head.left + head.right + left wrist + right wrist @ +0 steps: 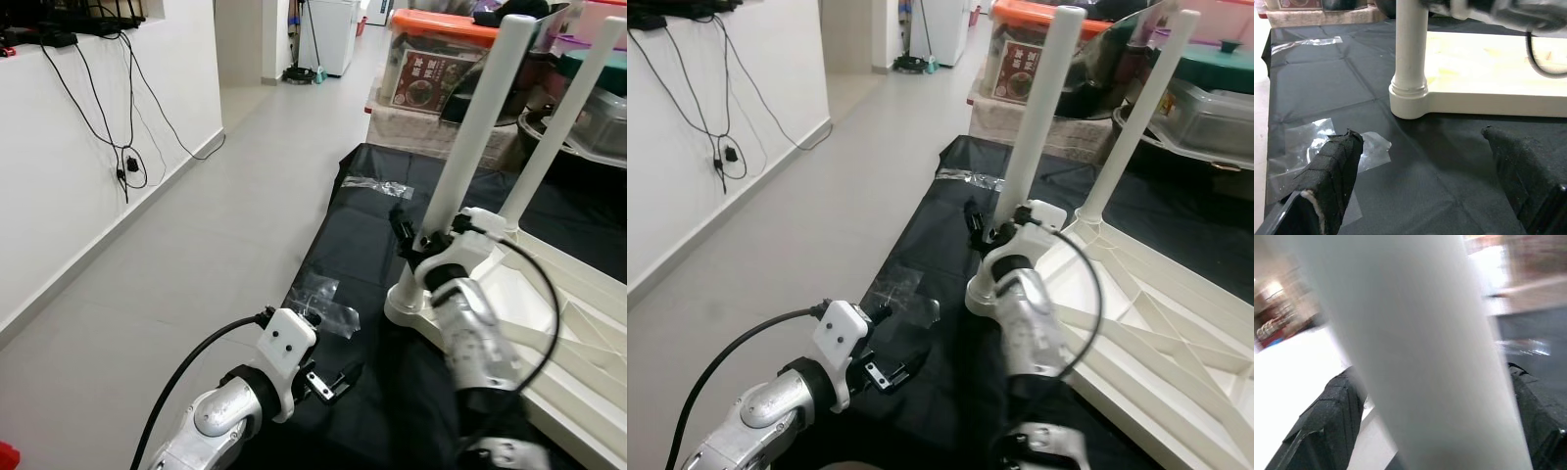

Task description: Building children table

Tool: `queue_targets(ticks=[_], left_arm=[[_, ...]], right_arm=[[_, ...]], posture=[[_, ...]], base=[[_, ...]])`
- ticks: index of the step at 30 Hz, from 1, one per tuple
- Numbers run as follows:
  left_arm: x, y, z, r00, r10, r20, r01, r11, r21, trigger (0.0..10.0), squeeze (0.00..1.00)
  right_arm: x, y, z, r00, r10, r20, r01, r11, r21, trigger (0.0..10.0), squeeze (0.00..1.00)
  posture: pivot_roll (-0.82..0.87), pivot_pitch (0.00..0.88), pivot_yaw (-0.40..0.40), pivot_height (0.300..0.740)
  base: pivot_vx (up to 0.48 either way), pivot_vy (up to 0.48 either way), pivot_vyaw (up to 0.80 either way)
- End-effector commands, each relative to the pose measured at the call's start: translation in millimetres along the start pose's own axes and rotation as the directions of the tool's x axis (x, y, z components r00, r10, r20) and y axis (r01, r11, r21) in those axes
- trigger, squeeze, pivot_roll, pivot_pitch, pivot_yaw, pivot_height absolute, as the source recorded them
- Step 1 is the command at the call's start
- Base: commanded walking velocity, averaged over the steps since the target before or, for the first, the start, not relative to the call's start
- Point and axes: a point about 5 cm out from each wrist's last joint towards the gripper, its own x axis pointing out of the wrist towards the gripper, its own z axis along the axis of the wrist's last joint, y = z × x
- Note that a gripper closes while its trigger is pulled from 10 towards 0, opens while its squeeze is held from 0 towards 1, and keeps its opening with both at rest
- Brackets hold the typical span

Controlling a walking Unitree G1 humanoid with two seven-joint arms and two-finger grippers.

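Nearest, the left gripper (338,380) hovers open over the black sheet's (353,255) left edge. The right gripper (423,238) is open around a white leg (470,137) standing on the overturned tabletop's (549,323) near corner.

From my remote station I can make out one printed item: a dark red label (429,78) on the front of a clear storage box with an orange lid (443,26), standing at the far end of the black-covered table. It carries pale characters, too small and blurred for me to read. I find no other text, number, brand or sign that I can read.
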Motion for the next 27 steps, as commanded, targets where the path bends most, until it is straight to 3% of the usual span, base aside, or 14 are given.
queue_targets(ticks=[1, 2, 4, 5, 6, 9, 11, 12, 16, 22, 23, 24, 26, 27], left_arm=[[1.4, -2.3, 2.1, 1.0, -0.009, 0.005, 0.009, 1.0, 0.003, 10.0, 0.0], [1.4, -2.3, 2.1, 1.0, -0.009, 0.005, 0.009, 1.0, 0.003, 10.0, 0.0], [1.9, -2.2, 2.1, 1.0, -0.01, 0.005, 0.01, 1.0, 0.004, 10.0, 0.0], [1.9, -2.2, 2.1, 1.0, -0.01, 0.005, 0.01, 1.0, 0.004, 10.0, 0.0], [2.1, -2.1, 2.1, 1.0, -0.01, 0.005, 0.01, 1.0, 0.005, 10.0, 0.0], [2.1, -2.2, 2.1, 1.0, -0.01, 0.006, 0.01, 1.0, 0.005, 10.0, 0.0], [2.0, -2.6, 2.1, 1.0, -0.01, 0.006, 0.01, 1.0, 0.006, 10.0, 0.0], [1.8, -2.5, 1.9, 1.0, -0.01, 0.006, 0.01, 1.0, 0.006, 10.0, 0.0], [1.7, -1.7, 1.2, 1.0, -0.008, 0.004, 0.008, 1.0, 0.006, 10.0, 0.0], [1.6, -1.1, 0.2, 1.0, -0.005, 0.002, 0.005, 1.0, 0.005, 10.0, 0.0], [1.4, -1.0, -0.3, 1.0, -0.004, 0.001, 0.004, 1.0, 0.003, 10.0, 0.0], [1.2, -0.9, -0.7, 1.0, -0.002, 0.001, 0.002, 1.0, 0.002, 10.0, 0.0], [0.5, -0.7, -1.1, 1.0, 0.0, 0.0, 0.0, 1.0, 0.002, 10.0, 0.0], [0.3, -0.6, -1.2, 1.0, 0.0, 0.0, 0.0, 1.0, 0.002, 10.0, 0.0]], right_arm=[[-7.9, 22.4, -8.3, 0.914, 0.371, -0.165, -0.386, 0.92, -0.064, 10.0, 0.0], [-7.9, 22.4, -8.3, 0.914, 0.371, -0.165, -0.386, 0.92, -0.064, 10.0, 0.0], [-14.6, 26.5, -15.4, 0.811, 0.506, -0.294, -0.551, 0.829, -0.091, 10.0, 0.0], [-14.6, 26.5, -15.4, 0.811, 0.506, -0.294, -0.551, 0.829, -0.091, 10.0, 0.0], [-15.4, 28.4, -18.5, 0.765, 0.546, -0.341, -0.604, 0.793, -0.084, 10.0, 0.0], [-15.5, 30.1, -20.7, 0.728, 0.575, -0.374, -0.641, 0.764, -0.071, 10.0, 0.0], [-12.2, 33.0, -26.1, 0.631, 0.635, -0.445, -0.72, 0.694, -0.03, 10.0, 0.0], [-10.6, 33.0, -28.1, 0.603, 0.648, -0.465, -0.737, 0.675, -0.015, 0.0, 0.0], [-9.5, 33.1, -29.7, 0.582, 0.662, -0.473, -0.752, 0.659, -0.003, 0.0, 0.0], [-8.9, 31.0, -30.1, 0.623, 0.635, -0.458, -0.732, 0.68, -0.052, 0.0, 0.0], [-3.7, 27.3, -31.2, 0.7, 0.552, -0.453, -0.669, 0.728, -0.146, 0.0, 0.0], [5.6, 21.3, -29.7, 0.818, 0.415, -0.398, -0.523, 0.823, -0.219, 0.0, 0.0], [15.9, 7.3, -27.1, 0.943, 0.143, -0.301, -0.23, 0.933, -0.278, 0.0, 0.0], [18.1, -2.1, -25.6, 0.966, 0.008, -0.26, -0.086, 0.953, -0.291, 0.0, 0.0]], posture=[[0.19, 0.0, -0.092, 0.74], [0.19, 0.0, -0.092, 0.74], [0.19, 0.0, -0.093, 0.74], [0.19, 0.0, -0.093, 0.74], [0.2, 0.0, -0.096, 0.74], [0.2, 0.0, -0.096, 0.74], [0.2, 0.0, -0.099, 0.74], [0.21, 0.0, -0.104, 0.74], [0.21, 0.0, -0.104, 0.74], [0.2, 0.0, -0.105, 0.74], [0.2, 0.0, -0.105, 0.74], [0.2, 0.0, -0.105, 0.74], [0.2, 0.0, -0.104, 0.74], [0.2, 0.0, -0.104, 0.74]], base=[[0.0, 0.0, 0.0], [0.0, 0.0, 0.0], [0.0, 0.0, 0.0], [0.0, 0.0, 0.0], [0.0, 0.0, 0.0], [0.0, 0.0, 0.0], [0.0, 0.0, 0.0], [0.0, 0.0, 0.0], [0.0, 0.0, 0.0], [0.0, 0.0, 0.0], [0.0, 0.0, 0.0], [0.0, 0.0, 0.0], [0.0, 0.0, 0.0], [0.0, 0.0, 0.0]])
